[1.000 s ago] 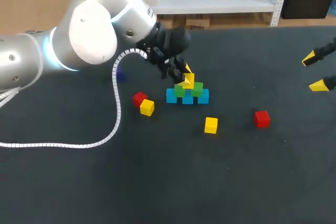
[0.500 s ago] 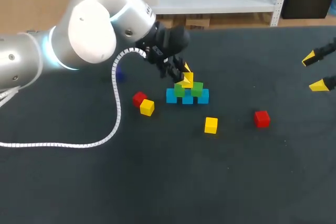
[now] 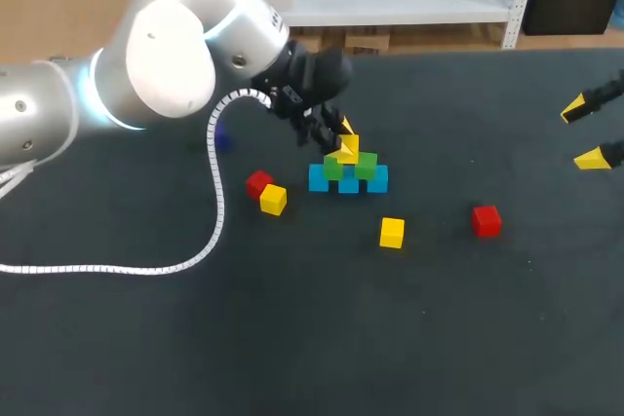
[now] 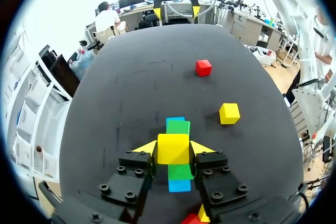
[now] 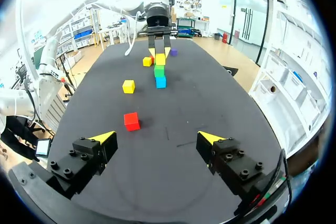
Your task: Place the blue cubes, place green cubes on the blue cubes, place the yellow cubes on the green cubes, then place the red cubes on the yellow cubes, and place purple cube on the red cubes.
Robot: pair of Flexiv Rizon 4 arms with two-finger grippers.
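Three blue cubes [image 3: 348, 183] lie in a row mid-table with two green cubes [image 3: 366, 166] on them. A yellow cube [image 3: 349, 151] is atop the green pair, and my left gripper [image 3: 342, 142] is shut on it. In the left wrist view the yellow cube [image 4: 173, 149] fills the gap between both fingers, over the green cubes [image 4: 178, 127]. Loose on the table are a red cube [image 3: 258, 183], a yellow cube [image 3: 273, 200], another yellow cube [image 3: 392, 232], another red cube [image 3: 486, 220] and a purple cube [image 3: 223, 140]. My right gripper [image 5: 156, 137] hangs open at the right edge, holding nothing.
The left arm's white ribbed cable [image 3: 216, 192] loops down across the left part of the black table [image 3: 322, 338]. The purple cube lies half behind that cable.
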